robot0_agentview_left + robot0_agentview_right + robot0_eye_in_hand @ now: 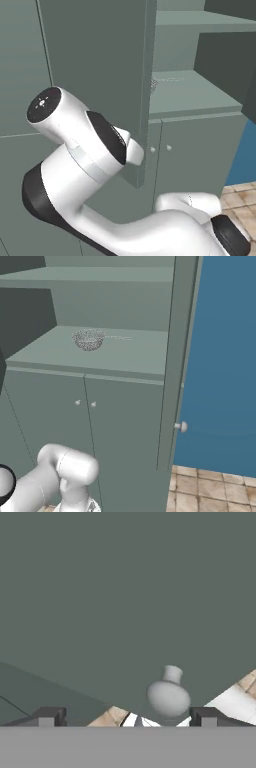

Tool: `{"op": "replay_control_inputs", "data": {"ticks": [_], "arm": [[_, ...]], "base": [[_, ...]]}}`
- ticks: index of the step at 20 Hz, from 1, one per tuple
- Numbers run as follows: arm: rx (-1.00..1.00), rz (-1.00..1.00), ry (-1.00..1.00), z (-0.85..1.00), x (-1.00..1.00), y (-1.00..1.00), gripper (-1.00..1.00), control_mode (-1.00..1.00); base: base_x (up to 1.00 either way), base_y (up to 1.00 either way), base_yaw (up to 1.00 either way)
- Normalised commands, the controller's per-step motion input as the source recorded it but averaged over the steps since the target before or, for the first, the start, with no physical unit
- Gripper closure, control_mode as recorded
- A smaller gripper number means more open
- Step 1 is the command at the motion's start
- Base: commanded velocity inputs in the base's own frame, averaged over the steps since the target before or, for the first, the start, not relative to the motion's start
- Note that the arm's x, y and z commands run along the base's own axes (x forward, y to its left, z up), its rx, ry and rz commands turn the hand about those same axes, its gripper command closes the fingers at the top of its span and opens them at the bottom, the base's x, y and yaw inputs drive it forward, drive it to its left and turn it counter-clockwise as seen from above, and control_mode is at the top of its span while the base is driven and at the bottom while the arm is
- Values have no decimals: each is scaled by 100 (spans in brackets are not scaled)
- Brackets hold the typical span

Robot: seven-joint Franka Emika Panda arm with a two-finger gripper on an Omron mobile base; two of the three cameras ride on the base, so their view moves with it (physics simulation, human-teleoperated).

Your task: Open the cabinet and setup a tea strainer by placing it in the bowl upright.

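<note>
Hand view looks close onto a grey-green door face of the cabinet point(100, 587), where the jaws are spread wide, one dark fingertip point(49, 716) at each lower side, with a round silver knob point(168, 695) between them, nearer one tip and touching neither. Right base view shows the cabinet's door point(177, 356) swung open edge-on, and the tea strainer point(88, 339) resting on the shelf point(130, 358) inside, partway between its back and the front edge, its thin wire handle pointing toward the open door.
</note>
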Motion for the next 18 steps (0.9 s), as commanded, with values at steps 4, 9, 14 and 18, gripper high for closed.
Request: {"op": "replay_control_inputs", "data": {"ticks": [4,9,14,18], "arm": [[0,0,0,0,-17,2,-100,-100],[3,-1,1,0,-50,-4,-100,-100],[11,3,0,0,-66,-12,-100,-100],[25,12,0,0,-46,-26,-100,-100]], "base": [[0,0,0],[0,0,0],[0,0,0],[0,0,0]]}}
